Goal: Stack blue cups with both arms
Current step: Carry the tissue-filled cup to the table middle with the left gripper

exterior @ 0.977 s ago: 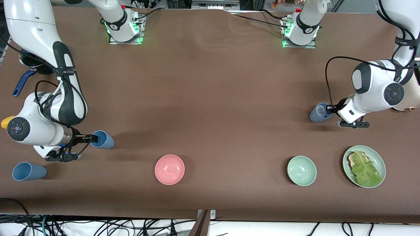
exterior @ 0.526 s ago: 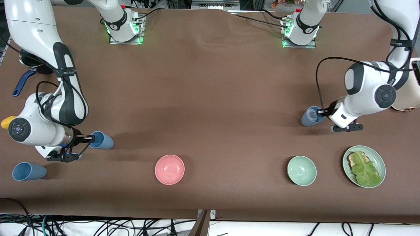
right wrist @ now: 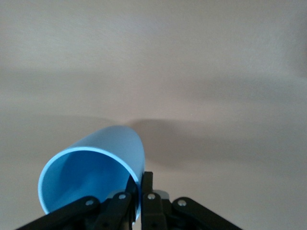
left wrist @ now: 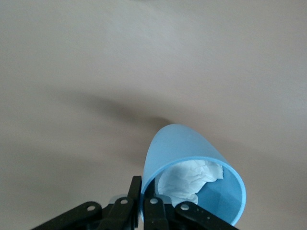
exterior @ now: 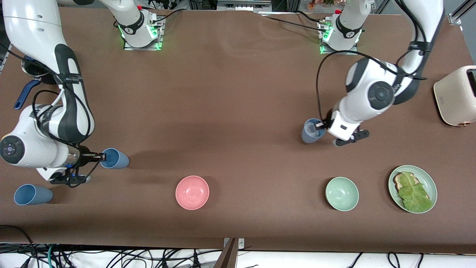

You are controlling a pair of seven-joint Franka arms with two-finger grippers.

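Stacking not done: no cup sits in another yet. What's done is the grasping, as each arm has one cup by the rim. What's left is bringing the two together, nesting one in the other and letting go. The grey-blue cup (exterior: 311, 131) is pinched by the left claw (exterior: 319, 125), pressed together on the cup wall with one finger inside the mouth and one outside. It hangs over the surface (exterior: 238, 93) mid-depth, toward the left arm's end, and its shadow falls apart from it in the left wrist view, so it looks lifted. White crumpled paper (left wrist: 189, 178) lies inside it and may block nesting. The brighter blue cup (exterior: 115, 159) is at the right arm's end, pinched the same way by the right claw (exterior: 101, 157); cannot tell if its base touches the surface. Both cups are well apart. Axis, judged: each long axis runs mouth to base, the left-held cup's roughly upright but leaning, the right-held cup's nearly level, mouth tipped toward its own claw, narrow base pointing away. A third blue cup (exterior: 32, 194) stands loose, nearer the camera than the right claw, untouched. The pink bowl (exterior: 192, 192) and green bowl (exterior: 341, 193) sit nearer the camera, the pink one between the two held cups.
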